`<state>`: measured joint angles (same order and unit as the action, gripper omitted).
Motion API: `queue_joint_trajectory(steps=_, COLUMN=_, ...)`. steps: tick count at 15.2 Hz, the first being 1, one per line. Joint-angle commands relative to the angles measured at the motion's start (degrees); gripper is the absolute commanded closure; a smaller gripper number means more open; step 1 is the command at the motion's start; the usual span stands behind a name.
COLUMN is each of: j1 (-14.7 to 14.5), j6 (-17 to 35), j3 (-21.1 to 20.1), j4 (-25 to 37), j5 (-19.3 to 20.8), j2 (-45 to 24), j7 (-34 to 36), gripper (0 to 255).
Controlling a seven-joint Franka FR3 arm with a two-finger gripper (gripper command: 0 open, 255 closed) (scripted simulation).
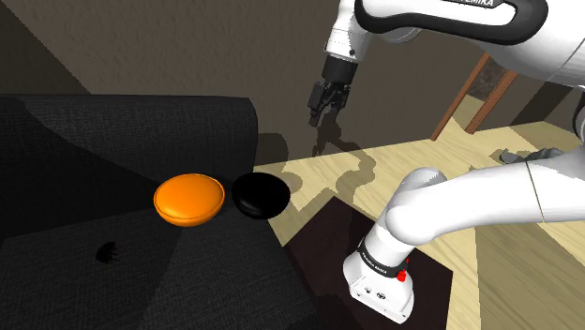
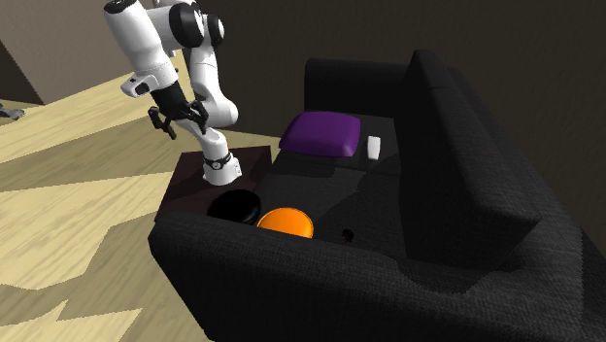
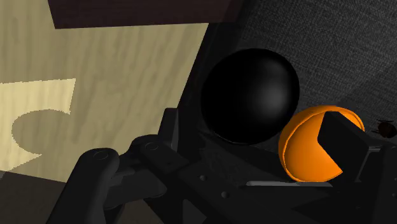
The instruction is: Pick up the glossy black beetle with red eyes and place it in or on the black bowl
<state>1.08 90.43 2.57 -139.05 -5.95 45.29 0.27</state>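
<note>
Beetle (image 1: pixel 108 251) is seen as a small dark speck low on the left of the shoulder view, lying on the seat of the dark sofa (image 1: pixel 56 150); its gloss and red eyes cannot be made out. It is judged to be light, stiff and rather slippery, so a gentle grip across the body from above is advised, not at the thin legs, with allowance made for the soft cushion giving under it. Near it, toward the frame's middle, an orange bowl (image 1: pixel 189 199) is set, and just beside that, at the seat's edge, the black bowl (image 1: pixel 260 196), apparently empty. The gripper (image 1: pixel 323 120) is held high in the upper middle of the frame, over the pale wooden floor (image 1: pixel 441 155), well apart from the beetle, its fingers spread and nothing held between them. A purple cushion (image 2: pixel 323 132) is seen farther along the sofa in the second exterior view.
</note>
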Motion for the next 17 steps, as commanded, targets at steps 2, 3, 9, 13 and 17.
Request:
queue_joint_trajectory(steps=2, j1=-0.48, j6=1.36, j3=-1.14, j4=-0.54, j5=-0.78, j2=-0.62, j7=1.05, gripper=0)
queue_joint_trajectory(steps=3, j1=-0.95, j6=2.74, j3=-2.29, j4=-1.00, j5=-1.55, j2=-1.33, j7=2.08, gripper=0)
queue_joint_trajectory(steps=9, j1=-3.73, j6=11.28, j3=-9.13, j4=-2.19, j5=-5.58, j2=-7.34, j7=8.11, gripper=0)
queue_joint_trajectory(steps=13, j1=-5.26, j6=17.01, j3=-13.60, j4=-1.44, j5=-7.43, j2=-12.88, j7=12.09, gripper=0)
queue_joint_trajectory(steps=17, j1=-6.36, j6=22.53, j3=-17.97, j4=0.54, j5=-8.21, j2=-19.46, j7=16.25, gripper=0)
